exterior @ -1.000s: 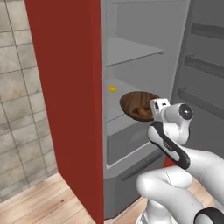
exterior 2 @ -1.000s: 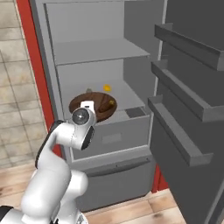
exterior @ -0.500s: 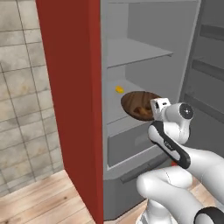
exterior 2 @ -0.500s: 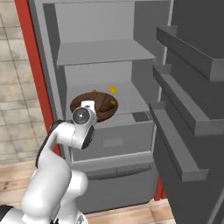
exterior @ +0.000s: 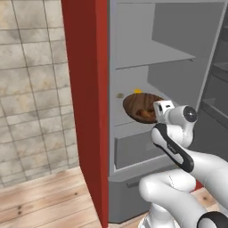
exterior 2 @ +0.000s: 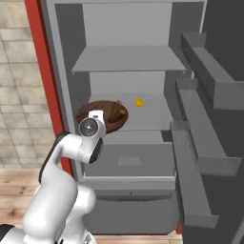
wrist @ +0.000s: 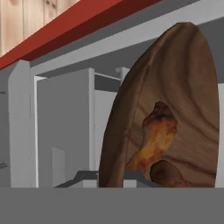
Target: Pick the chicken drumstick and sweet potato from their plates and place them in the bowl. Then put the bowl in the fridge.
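The sweet potato (wrist: 168, 173) is mostly hidden behind the bottom band.

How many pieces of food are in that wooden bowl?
2: the chicken drumstick near the middle of the bowl, the sweet potato just beside it, partly cut off. More could be hidden.

Counts: 1 fridge (exterior 2: 128, 57), open, red side panel. 1 bowl (exterior: 141, 107), dark brown wood grain. Inside it: 1 chicken drumstick (wrist: 154, 140) and 1 sweet potato (wrist: 168, 174), partly cut off at the hand view's bottom. 1 small yellow item (exterior 2: 138, 102) on a fridge shelf, too small to ID. 3 door bins (exterior 2: 200, 128) visible on the open door, right base view.
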You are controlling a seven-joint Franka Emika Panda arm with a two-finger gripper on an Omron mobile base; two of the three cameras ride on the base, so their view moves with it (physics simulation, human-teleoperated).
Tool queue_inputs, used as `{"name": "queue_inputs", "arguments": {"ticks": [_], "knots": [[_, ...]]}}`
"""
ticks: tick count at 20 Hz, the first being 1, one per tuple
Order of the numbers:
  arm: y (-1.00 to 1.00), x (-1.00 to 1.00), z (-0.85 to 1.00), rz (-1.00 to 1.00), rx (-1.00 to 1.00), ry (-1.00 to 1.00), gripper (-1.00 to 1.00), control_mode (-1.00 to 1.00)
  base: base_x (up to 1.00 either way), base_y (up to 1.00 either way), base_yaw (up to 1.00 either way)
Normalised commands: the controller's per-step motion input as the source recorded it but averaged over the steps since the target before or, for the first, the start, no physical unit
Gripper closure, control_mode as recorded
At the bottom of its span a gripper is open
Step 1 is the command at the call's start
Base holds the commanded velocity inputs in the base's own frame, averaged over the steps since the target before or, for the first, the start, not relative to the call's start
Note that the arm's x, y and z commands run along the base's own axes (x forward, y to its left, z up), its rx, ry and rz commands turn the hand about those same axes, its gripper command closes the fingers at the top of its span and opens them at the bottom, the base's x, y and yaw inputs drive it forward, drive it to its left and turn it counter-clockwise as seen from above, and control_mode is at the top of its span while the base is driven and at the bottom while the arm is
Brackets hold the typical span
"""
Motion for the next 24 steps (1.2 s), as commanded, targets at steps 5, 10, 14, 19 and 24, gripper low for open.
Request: {"name": "queue_inputs", "arguments": {"ticks": [5, 10, 14, 19, 24], "knots": [[0.0, 0.0, 0.0, 0.0, 0.0, 0.0, 1.0, 1.0, 0.03, -0.41, 0.25], [0.0, 0.0, 0.0, 0.0, 0.0, 0.0, 1.0, 1.0, 0.03, -0.4, 0.17], [0.0, 0.0, 0.0, 0.0, 0.0, 0.0, 1.0, 1.0, 0.0, -0.3, 0.04], [0.0, 0.0, 0.0, 0.0, 0.0, 0.0, 1.0, 1.0, 0.01, -0.02, 0.0], [0.0, 0.0, 0.0, 0.0, 0.0, 0.0, 1.0, 1.0, 0.0, 0.0, 0.0]]}}
